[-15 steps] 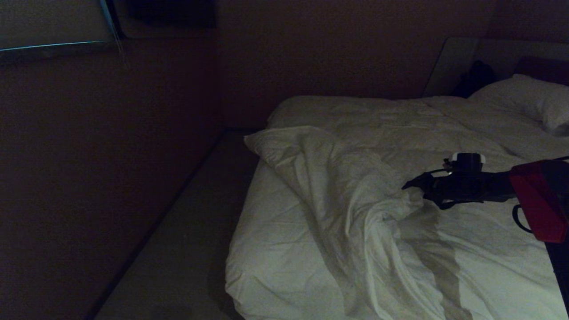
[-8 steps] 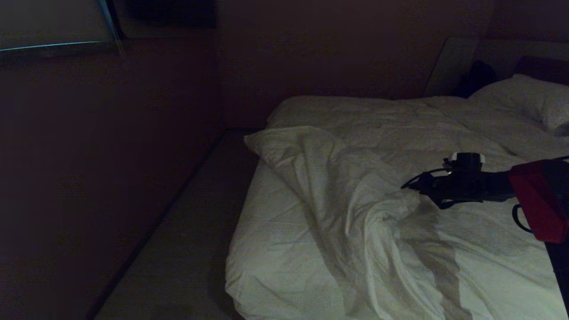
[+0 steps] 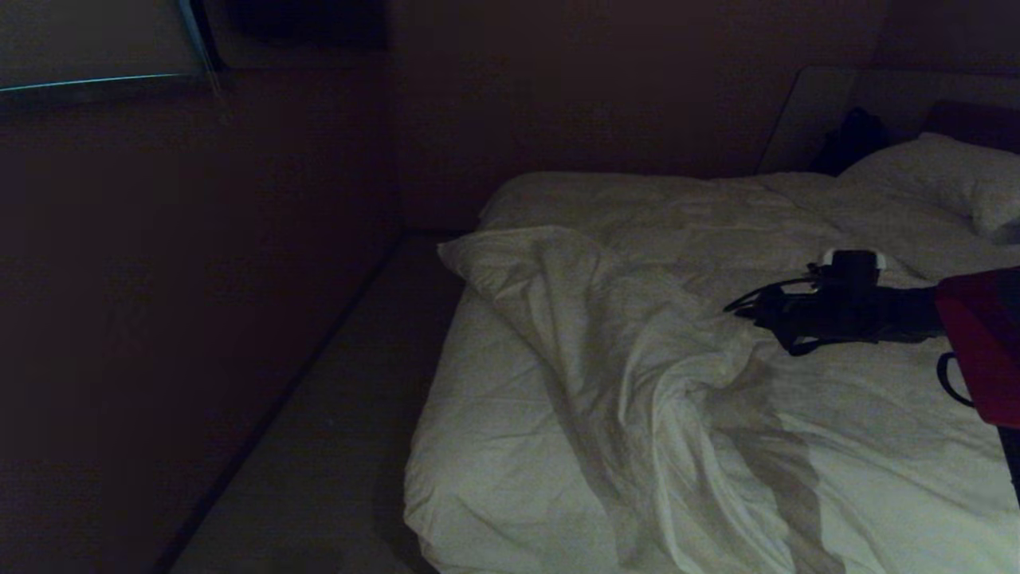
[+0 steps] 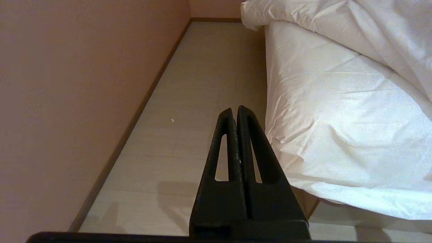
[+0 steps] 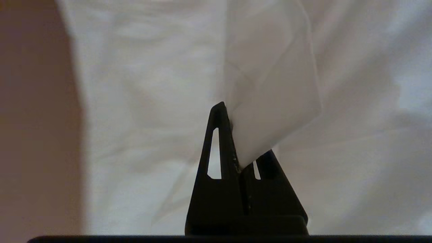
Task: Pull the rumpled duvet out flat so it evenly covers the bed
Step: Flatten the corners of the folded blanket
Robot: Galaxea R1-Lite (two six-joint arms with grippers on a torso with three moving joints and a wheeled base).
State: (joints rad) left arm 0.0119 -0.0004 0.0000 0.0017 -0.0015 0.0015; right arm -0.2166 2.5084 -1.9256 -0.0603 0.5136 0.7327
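Grasp step done: right gripper [image 5: 233, 135] was clamped on a thin fold of the duvet [image 3: 637, 351], out over the middle of the bed [image 4: 337, 128]. Left gripper [image 4: 236, 111] was pressed together, empty, parked beside the bed over the floor [image 4: 202, 84]. Duvet was white, puffy and creased, bunched in a diagonal ridge, sheet bare at the near corner. Next likely: a steady lift and pull away from that corner, not jerky, since the pinch looked shallow.
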